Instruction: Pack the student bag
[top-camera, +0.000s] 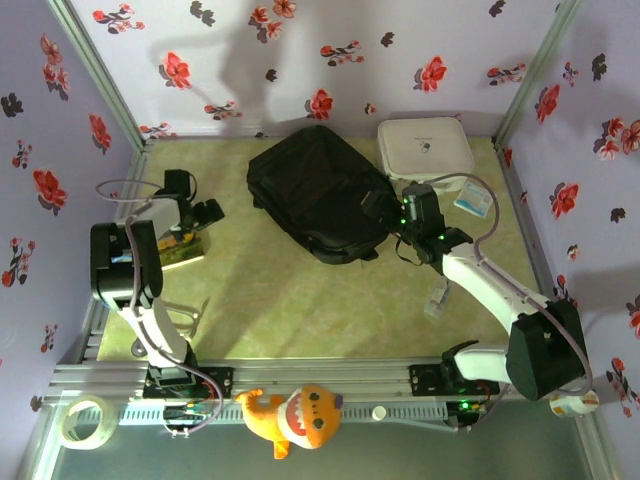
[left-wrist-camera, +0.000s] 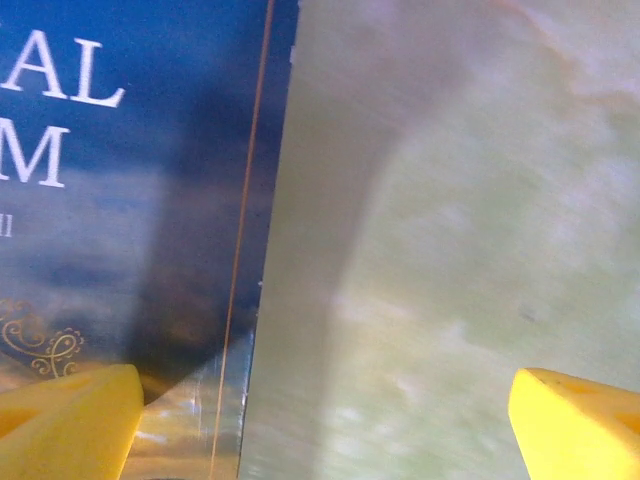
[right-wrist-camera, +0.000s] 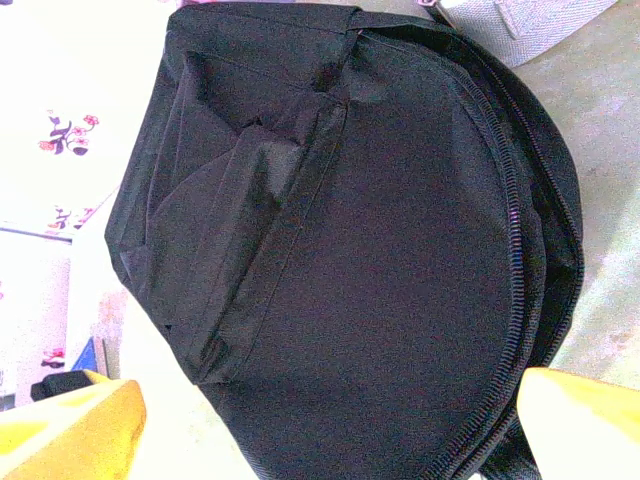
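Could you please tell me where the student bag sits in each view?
Top external: the student bag lies at back centre of the table.
Right wrist: it spans the middle, zipper edge on the right.
Left wrist: this camera faces a blue book on the green table.
Shared landmark: white zip case, right of the bag from above, top-right corner at the right wrist.

Left wrist view: lettering on the book (left-wrist-camera: 130, 200) is cut off by the left edge, leaving only stray letters, and the counter (left-wrist-camera: 480, 200) is blurred; right wrist view: the student bag (right-wrist-camera: 380, 260) runs off the lower edge, the white case (right-wrist-camera: 540, 25) off the upper right corner.
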